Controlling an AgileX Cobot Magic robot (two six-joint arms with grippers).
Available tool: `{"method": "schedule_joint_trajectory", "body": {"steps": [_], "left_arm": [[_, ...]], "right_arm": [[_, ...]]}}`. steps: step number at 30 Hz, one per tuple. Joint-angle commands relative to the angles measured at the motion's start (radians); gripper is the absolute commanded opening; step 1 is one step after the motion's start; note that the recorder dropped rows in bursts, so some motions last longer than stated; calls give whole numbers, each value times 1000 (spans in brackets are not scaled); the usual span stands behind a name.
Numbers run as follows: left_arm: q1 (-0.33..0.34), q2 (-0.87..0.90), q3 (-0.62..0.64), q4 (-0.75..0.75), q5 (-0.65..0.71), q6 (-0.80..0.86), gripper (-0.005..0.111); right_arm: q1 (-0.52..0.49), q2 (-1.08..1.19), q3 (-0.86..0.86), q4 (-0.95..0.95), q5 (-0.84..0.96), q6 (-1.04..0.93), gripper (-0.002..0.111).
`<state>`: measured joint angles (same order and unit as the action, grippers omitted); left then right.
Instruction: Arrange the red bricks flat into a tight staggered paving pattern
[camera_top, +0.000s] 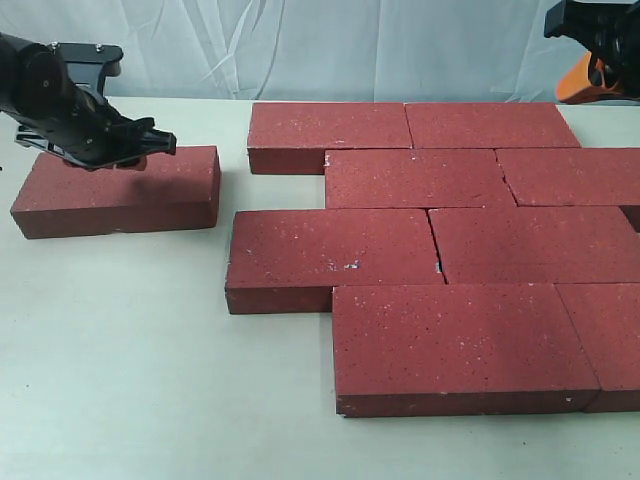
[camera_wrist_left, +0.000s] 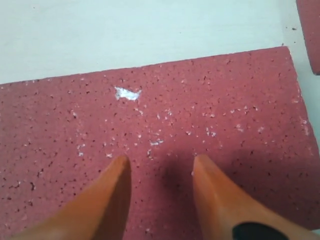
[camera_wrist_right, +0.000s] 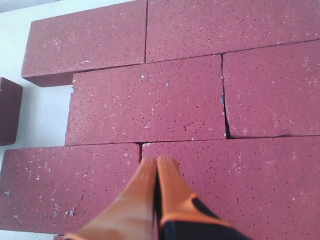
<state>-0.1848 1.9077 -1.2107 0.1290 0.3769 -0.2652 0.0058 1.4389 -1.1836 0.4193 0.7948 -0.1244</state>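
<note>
Brick (camera_top: 118, 190), loose: lies flat left of the paved rows (camera_top: 440, 265), well apart. I hold left gripper (camera_wrist_left: 161, 159) spread, empty, above it; right gripper (camera_wrist_right: 157, 161) pinched shut over the rows. Risk: skewed shove leaves gaps.

Black arms (camera_top: 55, 105), orange tapered claw fingers (camera_wrist_left: 97, 202)

On the table (camera_top: 120, 380) one brick (camera_top: 118, 188) lies alone at the left, apart from the others; the left gripper (camera_top: 160, 145) is over its top; at the right the other bricks (camera_top: 420, 178) lie flat in four rows, one before the other, touching, each row shifted sideways against the next; the right gripper (camera_wrist_right: 157, 161) is above them.
</note>
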Motion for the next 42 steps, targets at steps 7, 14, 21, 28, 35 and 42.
{"method": "schedule_joint_trajectory", "body": {"steps": [7, 14, 21, 28, 35, 42], "left_arm": [[65, 47, -4, -35, -6, -40, 41], [62, 106, -4, -62, 11, -38, 41], [62, 112, -4, -85, 35, -18, 41], [20, 112, -4, -113, 39, 16, 41], [-17, 112, -4, -122, 50, 16, 41], [-17, 112, -4, -158, 59, 17, 41]], "right_arm": [[-5, 2, 3, 1, -5, -6, -1], [-5, 2, 3, 1, -5, -6, -1], [-5, 2, 3, 7, -11, -6, -1], [-5, 2, 3, 11, -13, -6, -1], [-5, 2, 3, 11, -13, -6, -1], [-5, 2, 3, 11, -13, -6, -1]]}}
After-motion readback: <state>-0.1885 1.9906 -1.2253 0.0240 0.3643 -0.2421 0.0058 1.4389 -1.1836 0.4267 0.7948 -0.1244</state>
